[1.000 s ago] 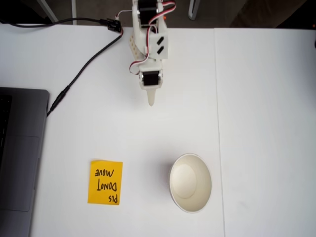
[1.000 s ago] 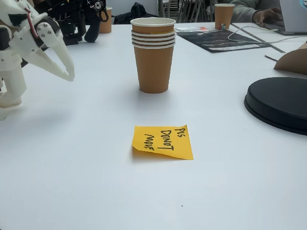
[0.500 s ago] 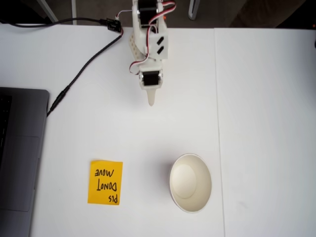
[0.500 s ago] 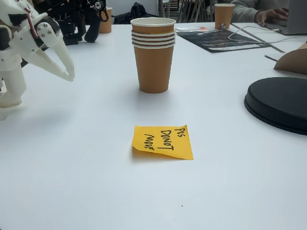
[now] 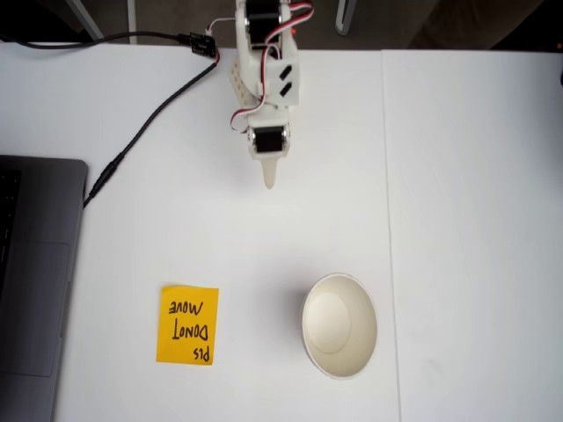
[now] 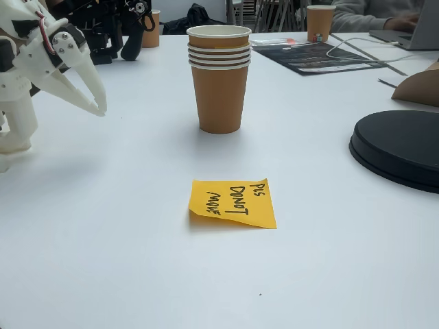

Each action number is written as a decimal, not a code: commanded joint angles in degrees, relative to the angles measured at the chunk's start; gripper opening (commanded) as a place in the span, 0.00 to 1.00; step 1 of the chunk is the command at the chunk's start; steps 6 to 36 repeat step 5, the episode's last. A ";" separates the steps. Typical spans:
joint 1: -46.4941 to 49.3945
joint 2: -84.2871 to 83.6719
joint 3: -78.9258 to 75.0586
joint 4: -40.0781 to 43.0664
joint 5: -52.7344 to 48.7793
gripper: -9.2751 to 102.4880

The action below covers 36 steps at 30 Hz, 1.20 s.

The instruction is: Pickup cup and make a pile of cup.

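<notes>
A pile of cup [image 6: 219, 79] stands upright on the white table: several brown paper cups nested, their rolled rims stacked at the top. From above it reads as one cup with a white inside [image 5: 339, 325]. My white gripper [image 5: 269, 183] hangs shut and empty well behind the pile, near the arm's base. In a fixed view from the side, the gripper [image 6: 101, 110] sits at the far left, tips together and pointing down, close to the table top.
An orange sticky note [image 5: 187, 324] [image 6: 233, 203] lies flat beside the pile. A grey laptop [image 5: 35, 281] fills the left edge and a black cable [image 5: 149, 114] runs to the arm. A black round disc [image 6: 401, 147] sits at the right.
The arm, the gripper and the pile have not moved. A person's hand at the far laptop has moved but is still partly in sight.
</notes>
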 commanded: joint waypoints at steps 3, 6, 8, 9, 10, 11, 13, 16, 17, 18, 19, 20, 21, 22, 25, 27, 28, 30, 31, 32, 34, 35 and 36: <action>-0.62 0.35 -0.44 -1.32 0.26 0.02; -0.62 0.35 -0.44 -1.32 0.26 0.02; -0.62 0.35 -0.44 -1.32 0.26 0.02; -0.62 0.35 -0.44 -1.32 0.26 0.02; -0.62 0.35 -0.44 -1.32 0.26 0.02; -0.62 0.35 -0.44 -1.32 0.26 0.02; -0.62 0.35 -0.44 -1.32 0.26 0.02; -0.62 0.35 -0.44 -1.32 0.26 0.02; -0.62 0.35 -0.44 -1.32 0.26 0.02; -0.62 0.35 -0.44 -1.32 0.26 0.02; -0.62 0.35 -0.44 -1.32 0.26 0.02; -0.62 0.35 -0.44 -1.32 0.26 0.02; -0.62 0.35 -0.44 -1.32 0.26 0.02; -0.62 0.35 -0.44 -1.32 0.26 0.02; -0.62 0.35 -0.44 -1.32 0.26 0.02; -0.62 0.35 -0.44 -1.32 0.26 0.02; -0.62 0.35 -0.44 -1.32 0.26 0.02; -0.62 0.35 -0.44 -1.32 0.26 0.02; -0.62 0.35 -0.44 -1.32 0.26 0.02; -0.62 0.35 -0.44 -1.32 0.26 0.02; -0.62 0.35 -0.44 -1.32 0.26 0.02; -0.62 0.35 -0.44 -1.32 0.26 0.02; -0.62 0.35 -0.44 -1.32 0.26 0.02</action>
